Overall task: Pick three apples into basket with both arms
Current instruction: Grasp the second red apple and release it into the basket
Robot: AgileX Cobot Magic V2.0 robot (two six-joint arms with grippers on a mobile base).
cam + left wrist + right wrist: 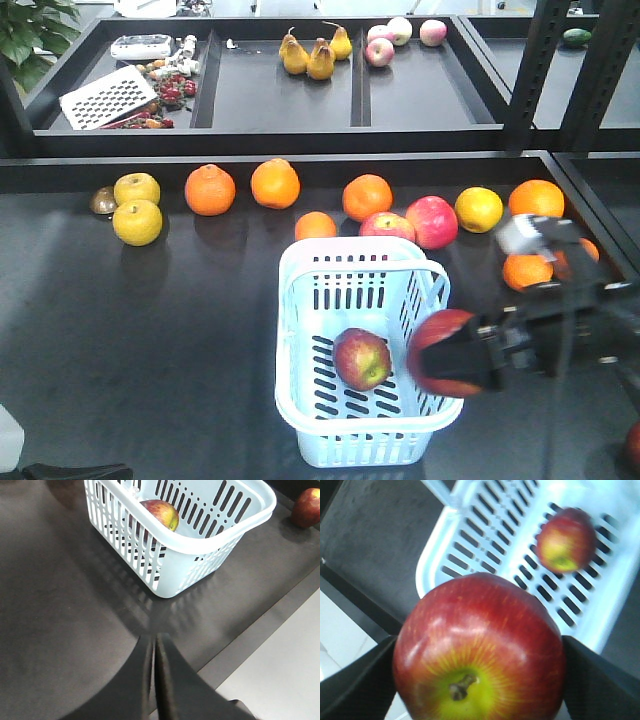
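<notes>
Dark matte tabletop (pixel 150 340), black-framed, with a raised shelf of black trays (pixel 280 90) behind and a pale floor past the near edge. On the shelf: three pears (pixel 315 55), pink-red apples (pixel 400 40), a slotted white grater (pixel 108 97). Along the table's back edge, a row of oranges (pixel 275 183), yellow citrus (pixel 137 222) and two brighter pink-red apples (pixel 432 221), just behind the far rim of the basket (pixel 300 300).

Pale blue-white plastic, rectangular, slotted on walls and floor, smooth rounded rim. Inside, lying on the slotted floor, one maroon apple (pixel 362 358) with a yellow-green patch. Over the basket's right rim, a second apple (pixel 445 352), glossy, red streaked into green around a short brown stem, clamped between the black fingers of the right gripper (pixel 462 358). A third apple (pixel 307 507) resting on the table, off beyond the basket's right side, well apart. Left gripper (pixel 155 642) low over bare tabletop near the basket's front corner, black jaws pressed together, holding nothing.
</notes>
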